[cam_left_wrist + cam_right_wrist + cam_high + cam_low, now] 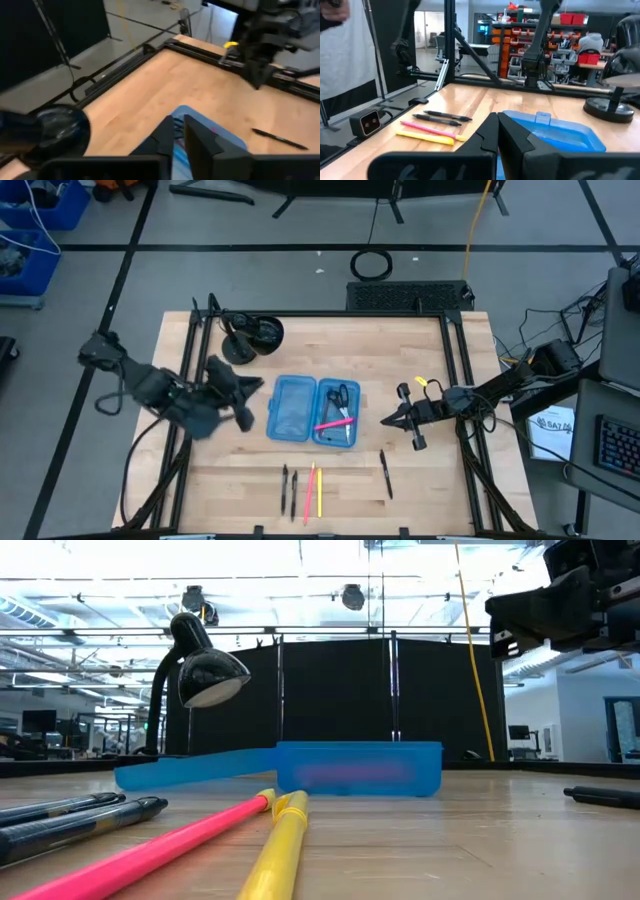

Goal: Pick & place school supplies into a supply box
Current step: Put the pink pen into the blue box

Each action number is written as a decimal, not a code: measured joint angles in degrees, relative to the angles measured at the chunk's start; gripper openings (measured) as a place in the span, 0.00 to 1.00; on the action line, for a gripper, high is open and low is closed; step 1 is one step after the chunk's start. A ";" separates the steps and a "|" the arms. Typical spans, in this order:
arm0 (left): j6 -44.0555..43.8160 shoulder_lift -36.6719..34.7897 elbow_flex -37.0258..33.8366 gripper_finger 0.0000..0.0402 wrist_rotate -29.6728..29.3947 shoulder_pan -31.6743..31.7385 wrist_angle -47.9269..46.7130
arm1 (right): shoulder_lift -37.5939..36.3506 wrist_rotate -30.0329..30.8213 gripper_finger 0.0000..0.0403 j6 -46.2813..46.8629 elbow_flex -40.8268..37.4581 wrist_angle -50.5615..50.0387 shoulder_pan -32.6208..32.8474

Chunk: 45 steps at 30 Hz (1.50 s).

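Translucent light-blue supply box [307,411] lying open mid-counter, two flat rounded-corner halves side by side. Black-handled scissors [341,402] and a thin pink pen [333,423] already inside the right half. In front of it on the pale wood-plank counter [420,480]: two skinny black pens [289,489], one pink [310,493], one yellow [319,492], plus another black pen [386,474] off to the right. Glossy black dome desk lamp [252,336] behind the box. Left gripper [243,402] hovering just left of the box, jaws nearly pinched together, holding nothing. Right gripper [392,420] just right of it, jaws likewise almost closed and empty.
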 joint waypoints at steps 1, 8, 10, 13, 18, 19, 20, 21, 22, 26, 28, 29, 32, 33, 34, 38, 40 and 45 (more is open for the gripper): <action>1.67 -1.77 -3.64 0.04 0.32 0.69 2.92 | 0.00 -0.01 0.00 -0.65 0.00 0.70 0.00; 32.98 -8.78 -33.59 0.01 23.03 8.59 53.49 | 0.00 -5.80 0.00 -3.99 0.00 3.36 0.02; 38.65 -8.61 -41.62 0.01 33.55 10.39 69.73 | 0.00 -5.93 0.00 -3.69 0.02 3.47 0.02; 44.21 -8.38 -51.52 0.01 40.71 10.72 87.16 | 0.01 -5.86 0.00 -3.57 0.00 2.93 0.02; 44.84 -8.27 -65.59 0.01 38.40 10.84 102.97 | 0.02 -5.31 0.00 -0.44 0.00 3.15 0.02; 44.02 -8.31 -67.87 0.01 37.94 10.81 105.79 | 0.02 -4.18 0.00 0.88 0.00 3.13 0.02; 43.22 -8.31 -70.15 0.01 37.87 10.80 108.51 | 0.02 -2.90 0.00 2.29 0.00 3.13 0.02; 42.59 -8.29 -72.23 0.01 37.78 10.81 110.75 | 0.02 -1.75 0.00 3.34 0.00 3.14 0.01; 41.95 -8.23 -73.74 0.01 37.56 10.81 112.54 | 0.02 -0.12 0.00 3.94 0.04 3.15 0.00; 42.03 -8.40 -72.99 0.03 37.17 10.81 110.10 | -0.05 8.96 0.00 4.46 3.11 -0.21 0.00; 43.07 -7.83 -72.77 0.04 37.23 10.81 109.40 | 0.11 11.23 0.00 4.39 6.92 -10.63 -0.30; 43.86 -7.83 -72.87 0.04 37.19 10.81 109.16 | 0.16 11.26 0.00 4.43 10.57 -17.60 -0.77; 46.27 -7.87 -72.83 0.02 36.63 10.80 109.21 | 0.25 12.80 0.00 7.76 24.73 -49.42 -3.08; 46.92 -7.87 -72.85 0.01 36.32 10.80 109.15 | 1.12 14.15 0.00 8.82 29.66 -60.42 -4.03; 47.23 -7.89 -72.85 0.01 36.11 10.82 109.27 | 2.26 15.34 0.00 9.29 34.61 -70.15 -4.89; 48.88 -7.89 -72.83 0.02 35.63 10.94 109.20 | 4.13 12.79 0.00 4.02 50.79 -89.74 -8.68; 49.61 -7.89 -72.83 0.05 35.32 11.13 109.18 | 5.59 7.78 0.00 -0.49 56.77 -94.77 -10.94; 50.49 -7.89 -72.83 0.08 33.70 11.18 108.83 | 14.67 1.58 0.00 -3.59 68.76 -103.79 -14.89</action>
